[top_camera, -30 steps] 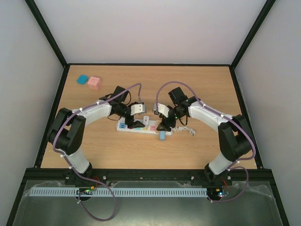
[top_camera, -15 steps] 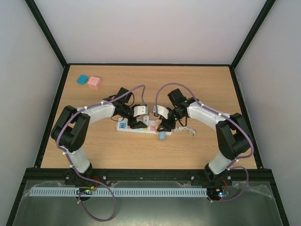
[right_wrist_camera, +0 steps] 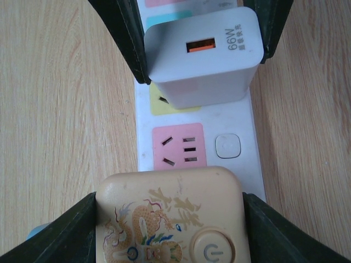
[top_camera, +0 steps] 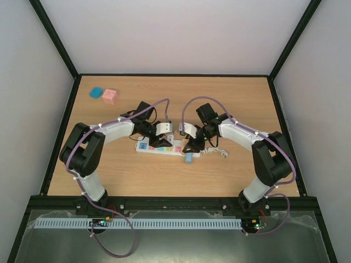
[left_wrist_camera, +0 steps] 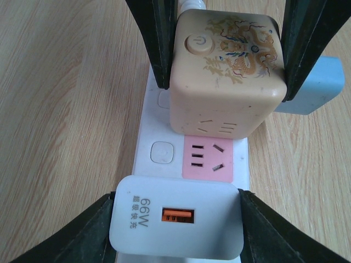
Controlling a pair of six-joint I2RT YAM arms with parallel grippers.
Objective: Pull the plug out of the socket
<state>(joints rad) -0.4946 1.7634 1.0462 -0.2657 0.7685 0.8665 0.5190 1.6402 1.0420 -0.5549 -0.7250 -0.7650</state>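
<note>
The socket, a white power strip (top_camera: 147, 148), lies mid-table; its white top (left_wrist_camera: 147, 123) and pink outlet (left_wrist_camera: 211, 156) show in the left wrist view, and its white top (right_wrist_camera: 230, 118) in the right wrist view. A white 66W charger plug (left_wrist_camera: 175, 224) sits on it with my left gripper (left_wrist_camera: 175, 219) shut on its sides. A cream cube plug with a dragon print (right_wrist_camera: 171, 219) sits on the strip one pink outlet away, and my right gripper (right_wrist_camera: 171, 222) is shut on it. From above, the left gripper (top_camera: 163, 143) and right gripper (top_camera: 192, 147) face each other over the strip.
A light blue block (top_camera: 188, 158) lies just in front of the strip, beside the cream cube (left_wrist_camera: 227, 71). The strip's white cord (top_camera: 219, 152) coils to the right. A pink cube (top_camera: 110, 96) and a blue piece (top_camera: 96, 91) lie at the far left.
My left gripper has moved down and a little right onto the white charger on the strip. The right gripper has stayed on the cream cube.
</note>
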